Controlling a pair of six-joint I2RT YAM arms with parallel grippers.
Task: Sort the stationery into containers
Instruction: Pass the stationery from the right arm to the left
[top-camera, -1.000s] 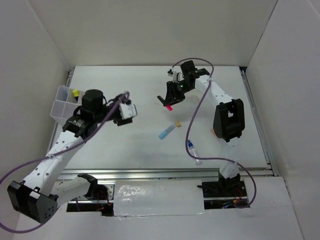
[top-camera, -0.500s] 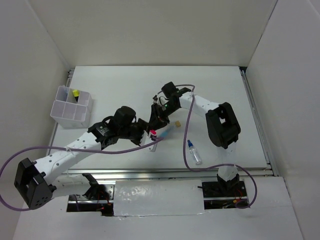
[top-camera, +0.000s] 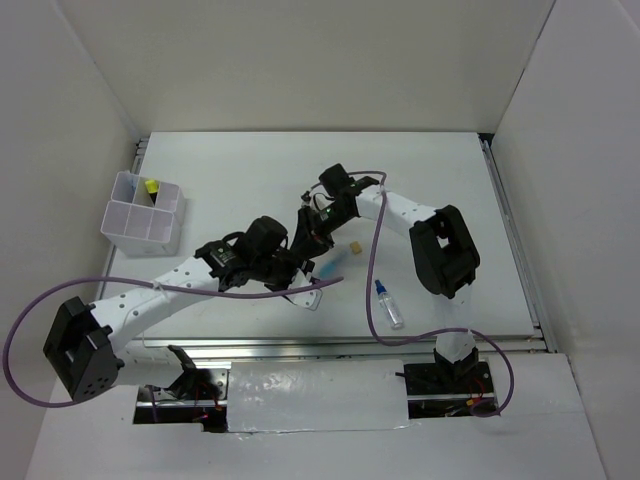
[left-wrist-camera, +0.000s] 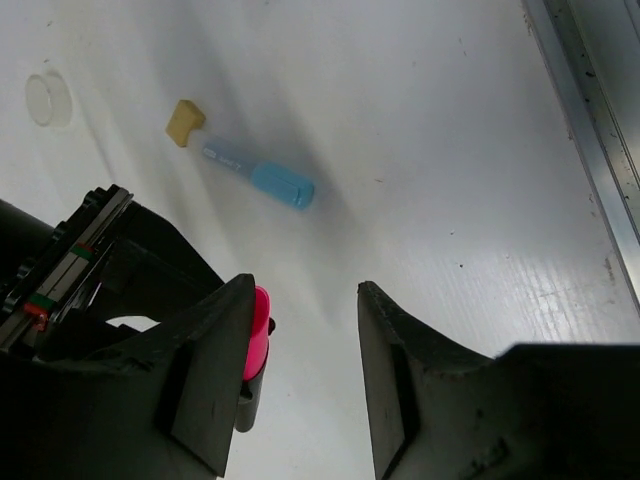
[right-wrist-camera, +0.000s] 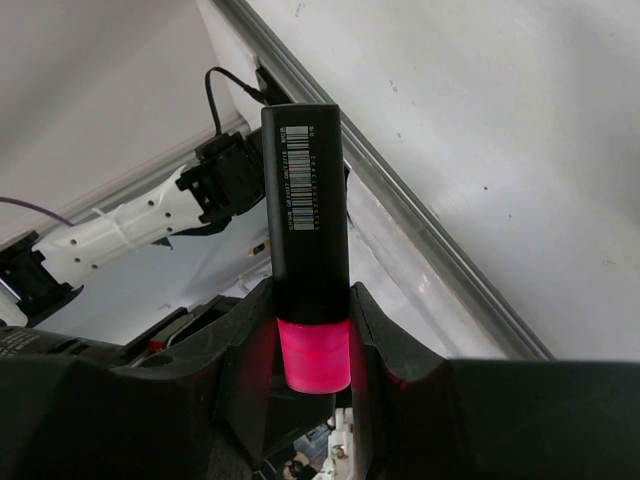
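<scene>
My right gripper (right-wrist-camera: 313, 330) is shut on a black highlighter (right-wrist-camera: 305, 230), gripping it at its pink cap, with the barrel sticking out past the fingers. My left gripper (left-wrist-camera: 305, 290) is open right beside it. The pink cap (left-wrist-camera: 258, 330) shows just behind the left finger and is not between the jaws. From above, both grippers meet mid-table (top-camera: 303, 250). A light-blue marker (left-wrist-camera: 262, 176) lies on the table beyond them. The translucent organizer box (top-camera: 125, 222) stands at the far left with a yellow-capped highlighter (top-camera: 150, 186) in one compartment.
A small tan block (left-wrist-camera: 184, 121) lies beside the marker and a clear tape ring (left-wrist-camera: 48, 99) further off. A blue-capped bottle (top-camera: 388, 305) lies near the table's front edge on the right. The metal rail of the table edge (left-wrist-camera: 590, 130) runs close by.
My left arm swung from the organizer box to mid-table and its jaws narrowed. My right gripper carried the pink highlighter from the back toward the left gripper.
</scene>
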